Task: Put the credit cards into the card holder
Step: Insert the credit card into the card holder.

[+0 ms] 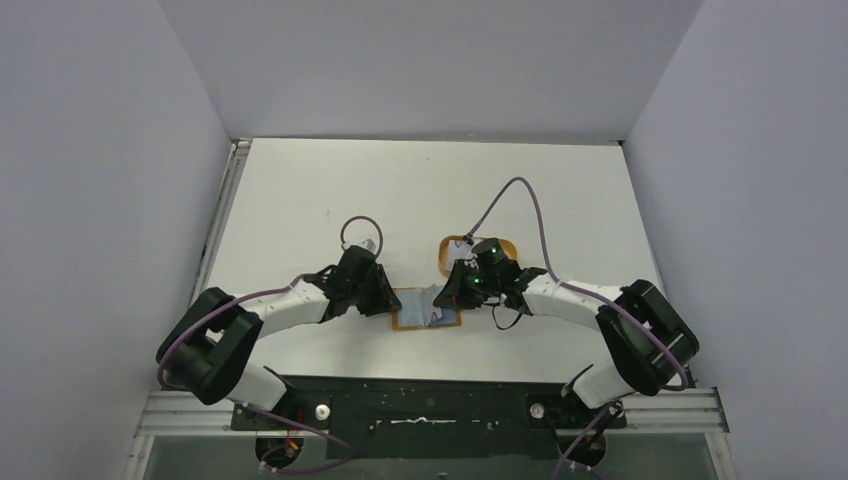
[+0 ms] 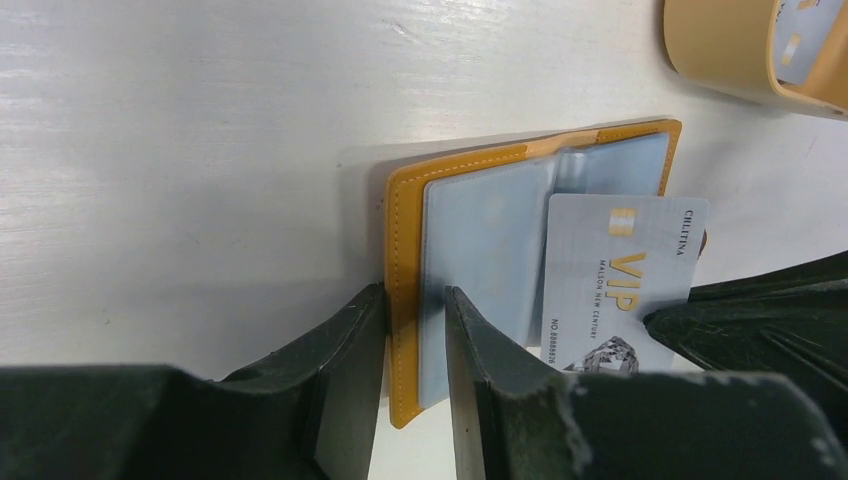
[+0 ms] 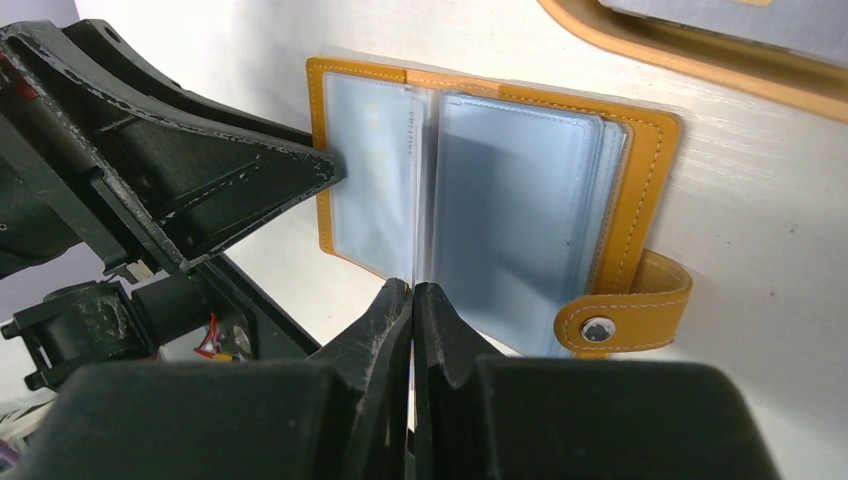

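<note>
Beyond the card holder (image 1: 428,308), an orange tray (image 1: 447,254).

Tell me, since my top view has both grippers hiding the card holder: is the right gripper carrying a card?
Observer: Yes. The right gripper is shut on a silvery VIP card, which overlaps the open card holder.
Operator: Is it in a pocket?
Observer: I cannot tell how far in; most of its face shows uncovered beside the clear sleeves.
Operator: And the left gripper?
Observer: The left gripper has its jaws straddling the holder's cover edge; a firm clamp I cannot confirm.
</note>
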Robot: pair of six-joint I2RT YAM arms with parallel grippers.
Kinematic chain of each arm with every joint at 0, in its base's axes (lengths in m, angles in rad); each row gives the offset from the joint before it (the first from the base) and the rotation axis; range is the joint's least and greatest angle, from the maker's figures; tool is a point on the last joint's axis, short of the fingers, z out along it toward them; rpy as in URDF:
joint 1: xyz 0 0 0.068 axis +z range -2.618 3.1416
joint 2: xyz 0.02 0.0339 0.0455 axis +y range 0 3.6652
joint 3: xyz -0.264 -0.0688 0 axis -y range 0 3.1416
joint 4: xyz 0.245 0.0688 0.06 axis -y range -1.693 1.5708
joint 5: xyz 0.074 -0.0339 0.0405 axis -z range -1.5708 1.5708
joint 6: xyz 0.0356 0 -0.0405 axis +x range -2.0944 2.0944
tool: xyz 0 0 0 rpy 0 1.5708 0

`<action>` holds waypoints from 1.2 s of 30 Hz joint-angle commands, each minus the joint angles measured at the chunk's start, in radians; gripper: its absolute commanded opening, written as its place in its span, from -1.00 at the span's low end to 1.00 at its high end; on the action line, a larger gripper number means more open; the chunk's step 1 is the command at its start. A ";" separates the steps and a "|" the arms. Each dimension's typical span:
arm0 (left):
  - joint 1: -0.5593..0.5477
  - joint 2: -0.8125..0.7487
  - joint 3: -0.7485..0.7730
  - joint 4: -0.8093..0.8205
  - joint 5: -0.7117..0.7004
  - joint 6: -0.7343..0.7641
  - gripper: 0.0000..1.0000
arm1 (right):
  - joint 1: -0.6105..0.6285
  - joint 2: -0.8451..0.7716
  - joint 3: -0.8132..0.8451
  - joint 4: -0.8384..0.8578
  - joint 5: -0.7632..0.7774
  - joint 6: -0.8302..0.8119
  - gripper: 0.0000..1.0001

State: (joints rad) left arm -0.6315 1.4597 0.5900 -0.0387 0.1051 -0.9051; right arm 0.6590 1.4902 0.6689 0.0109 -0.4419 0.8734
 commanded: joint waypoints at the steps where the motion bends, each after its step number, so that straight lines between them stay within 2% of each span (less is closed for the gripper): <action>1: 0.005 0.015 0.030 0.024 0.007 0.018 -0.50 | 0.000 0.019 0.032 0.060 -0.017 0.004 -1.00; 36: 0.006 0.064 0.033 0.062 0.053 0.008 -0.65 | 0.003 0.101 0.005 0.144 0.030 0.056 -1.00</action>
State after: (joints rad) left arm -0.6247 1.5002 0.6033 -0.0029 0.1375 -0.9051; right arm 0.6594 1.5696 0.6716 0.0902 -0.4458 0.9241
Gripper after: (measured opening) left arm 0.180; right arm 0.023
